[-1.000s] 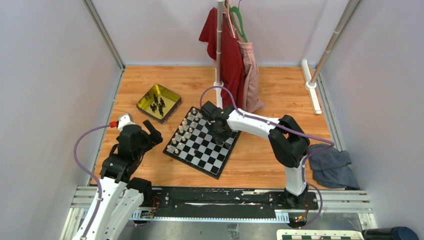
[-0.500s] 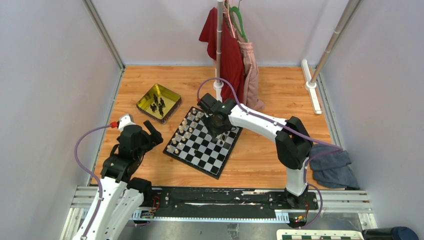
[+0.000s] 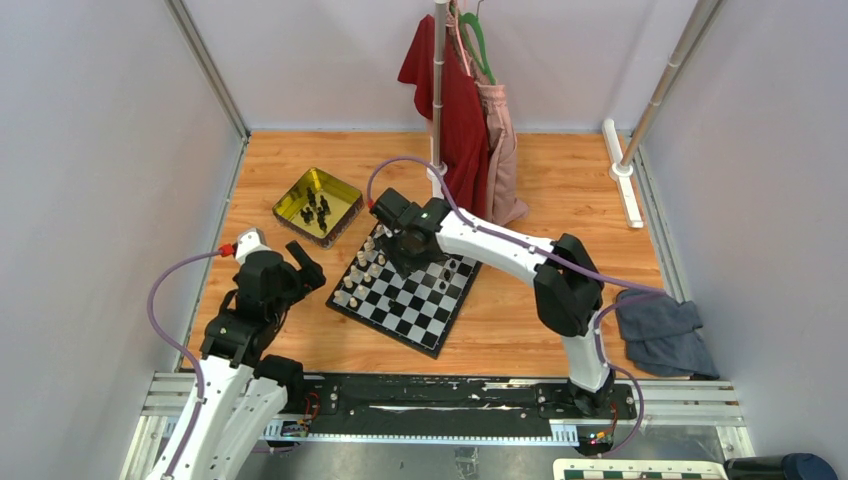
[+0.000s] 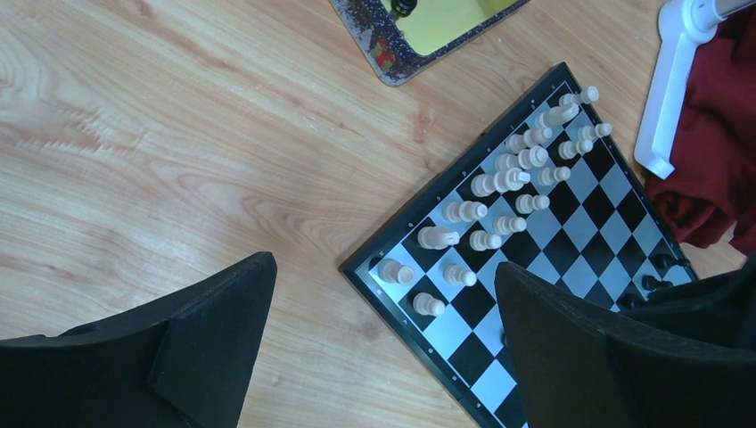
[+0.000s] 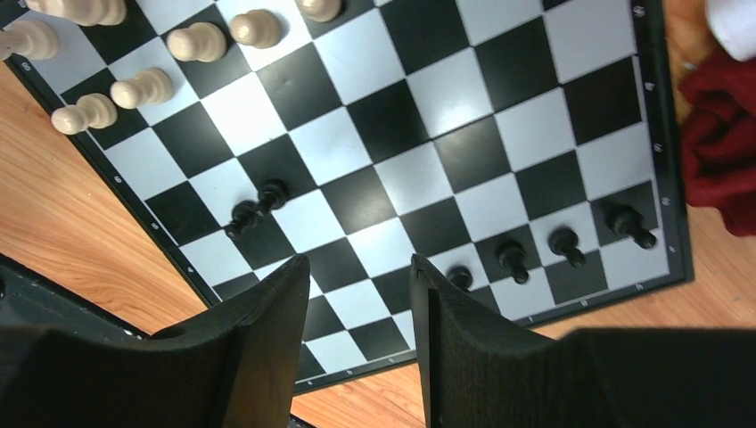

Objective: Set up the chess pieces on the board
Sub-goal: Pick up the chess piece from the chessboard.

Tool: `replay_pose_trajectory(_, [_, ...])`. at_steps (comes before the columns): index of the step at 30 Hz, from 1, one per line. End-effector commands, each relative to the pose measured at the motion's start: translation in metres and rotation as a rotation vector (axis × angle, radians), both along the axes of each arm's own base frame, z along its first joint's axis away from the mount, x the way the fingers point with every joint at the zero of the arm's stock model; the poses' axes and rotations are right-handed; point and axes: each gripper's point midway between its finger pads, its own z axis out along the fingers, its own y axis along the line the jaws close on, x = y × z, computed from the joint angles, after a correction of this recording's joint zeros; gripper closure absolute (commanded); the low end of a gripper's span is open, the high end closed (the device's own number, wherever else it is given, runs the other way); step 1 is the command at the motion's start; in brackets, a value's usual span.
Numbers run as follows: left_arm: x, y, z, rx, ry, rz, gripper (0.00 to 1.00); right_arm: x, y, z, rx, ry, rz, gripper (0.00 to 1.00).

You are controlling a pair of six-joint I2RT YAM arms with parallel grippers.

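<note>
Top external view showed the right arm stretched over the far-left part of the board, which lay at an angle in the middle of the table. Right gripper had its jaws a little apart with nothing between them. It hung above the board's far half.

A few black chess pieces stood in a row along the board's right edge, and two more sat close together a few squares in. The rest were in the gold tin tray, just beside the board's far-left corner. White pieces filled two rows on the left edge.

Left gripper hovered wide apart and empty over the table, just left of the board.

Step in hand looked like a reach to the tray for another black piece. To do it well:
- cross high over the white rows so nothing tips
- pick a piece at the edge of the cluster, not the middle
- come down plumb, with the jaws on either side of that one piece
- close gently, since the pieces are tiny and likely to slip
- lift straight up before swinging back
</note>
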Motion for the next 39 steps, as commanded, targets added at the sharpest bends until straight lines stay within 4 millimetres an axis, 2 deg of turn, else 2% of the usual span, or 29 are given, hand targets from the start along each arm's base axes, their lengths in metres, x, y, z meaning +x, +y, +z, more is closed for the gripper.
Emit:
replay_pose_trajectory(1, [0.000, -0.001, 0.005, -0.017, -0.027, 0.005, 0.00, -0.017, 0.013, -0.009, -0.024, 0.046, 0.054, 0.50])
replay_pose_trajectory(16, [-0.002, -0.002, 0.005, -0.029, -0.035, 0.003, 0.00, -0.033, 0.032, -0.025, -0.015, 0.108, 0.091, 0.48])
replay_pose_trajectory(39, [-0.001, -0.004, 0.004, -0.026, -0.034, -0.009, 0.00, -0.037, 0.046, -0.038, -0.018, 0.136, 0.098, 0.49])
